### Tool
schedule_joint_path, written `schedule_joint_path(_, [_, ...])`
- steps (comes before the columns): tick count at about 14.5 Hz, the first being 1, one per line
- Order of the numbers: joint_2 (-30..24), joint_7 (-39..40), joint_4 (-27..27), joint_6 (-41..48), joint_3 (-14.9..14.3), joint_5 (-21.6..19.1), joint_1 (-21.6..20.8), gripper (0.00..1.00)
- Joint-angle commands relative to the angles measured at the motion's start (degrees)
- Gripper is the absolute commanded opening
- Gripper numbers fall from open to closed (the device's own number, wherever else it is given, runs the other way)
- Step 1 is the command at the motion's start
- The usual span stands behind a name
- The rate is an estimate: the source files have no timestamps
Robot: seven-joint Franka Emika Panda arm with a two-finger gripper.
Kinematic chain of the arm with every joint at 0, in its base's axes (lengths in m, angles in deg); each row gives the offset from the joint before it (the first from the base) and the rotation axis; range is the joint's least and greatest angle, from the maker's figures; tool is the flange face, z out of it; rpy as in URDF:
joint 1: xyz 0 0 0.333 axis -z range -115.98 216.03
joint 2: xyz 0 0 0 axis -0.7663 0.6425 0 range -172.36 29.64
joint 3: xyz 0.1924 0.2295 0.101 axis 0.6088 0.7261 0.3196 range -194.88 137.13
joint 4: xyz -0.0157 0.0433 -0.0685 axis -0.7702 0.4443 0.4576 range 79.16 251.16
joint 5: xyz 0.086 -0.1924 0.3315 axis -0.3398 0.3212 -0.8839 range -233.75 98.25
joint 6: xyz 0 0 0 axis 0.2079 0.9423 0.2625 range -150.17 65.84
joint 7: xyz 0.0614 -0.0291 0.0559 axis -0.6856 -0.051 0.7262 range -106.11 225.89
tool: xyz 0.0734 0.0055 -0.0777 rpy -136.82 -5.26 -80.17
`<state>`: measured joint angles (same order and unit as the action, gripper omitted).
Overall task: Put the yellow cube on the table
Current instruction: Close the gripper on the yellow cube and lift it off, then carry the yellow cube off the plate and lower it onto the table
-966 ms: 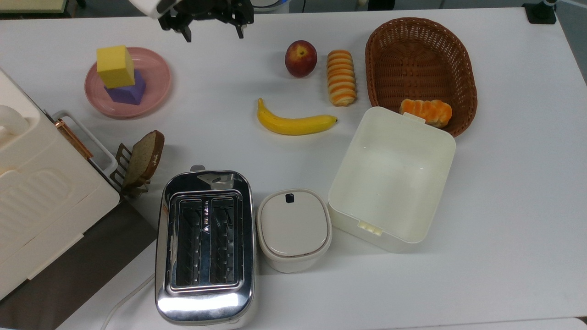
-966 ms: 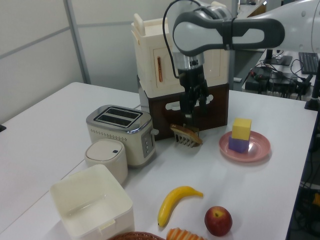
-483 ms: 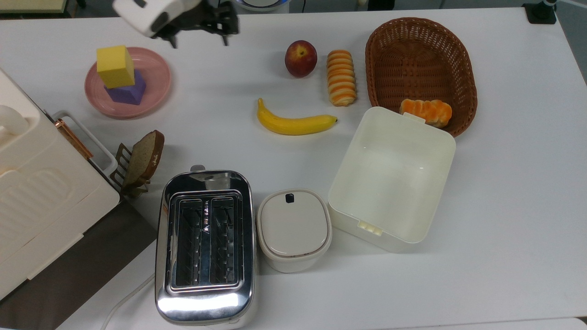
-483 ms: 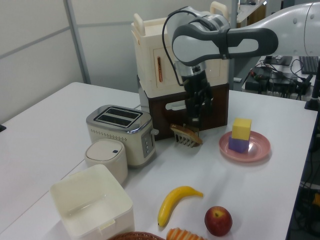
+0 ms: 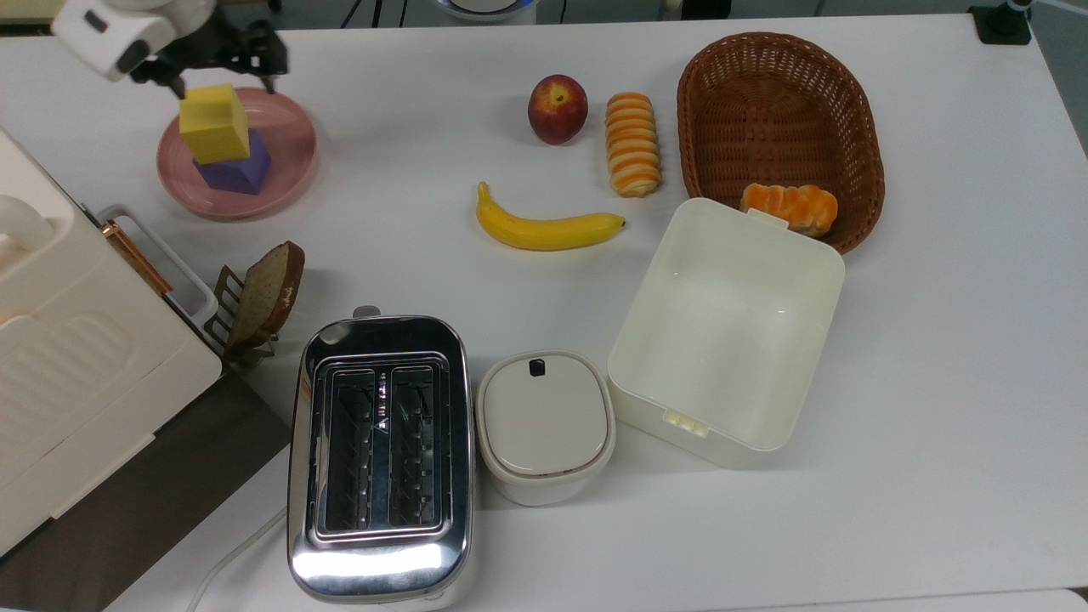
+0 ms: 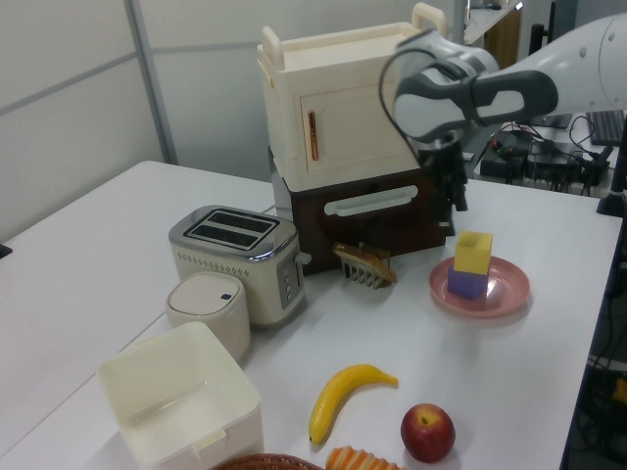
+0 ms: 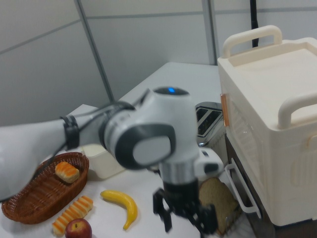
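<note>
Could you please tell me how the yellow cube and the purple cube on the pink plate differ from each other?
The yellow cube sits on top, resting on the purple cube, which sits directly on the pink plate. In the top view, the yellow cube's edges are turned slightly against the purple cube's. The open gripper hangs above the yellow cube; the purple cube is mostly covered by it. Both are plain, matte blocks of similar size.

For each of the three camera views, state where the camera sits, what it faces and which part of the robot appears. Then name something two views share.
Top view: overhead, looking down on the table; the gripper hangs open above the yellow cube.
Left view: raised at the basket end, facing the cream cabinet; arm and gripper show.
Right view: beside the cabinet, facing the basket; the arm's wrist looms large.
Shared: top and left views both show the toaster.
</note>
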<state>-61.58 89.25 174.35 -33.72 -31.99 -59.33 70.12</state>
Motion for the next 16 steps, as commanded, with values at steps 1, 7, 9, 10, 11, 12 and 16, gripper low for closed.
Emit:
schedule_joint_path(1, [-1.5,6.2,8.1,-9.7,0.2,1.2,3.2,1.0])
schedule_joint_path(7, [-0.2,6.2,10.6,-11.4,0.3,1.9,2.8,1.0])
schedule_joint_path(9, [0.5,6.0,10.7,-13.0,0.3,1.9,2.6,1.0])
schedule_joint_path(10, [1.0,6.0,10.8,-13.8,0.3,1.9,2.6,0.94])
schedule_joint_path(11, [1.1,6.0,10.6,-14.0,0.3,1.9,2.7,0.71])
schedule_joint_path(12, [1.0,6.1,10.2,-13.9,0.3,1.9,2.7,0.46])
schedule_joint_path(16, [-1.6,5.4,7.0,-8.2,1.2,1.2,2.1,0.06])
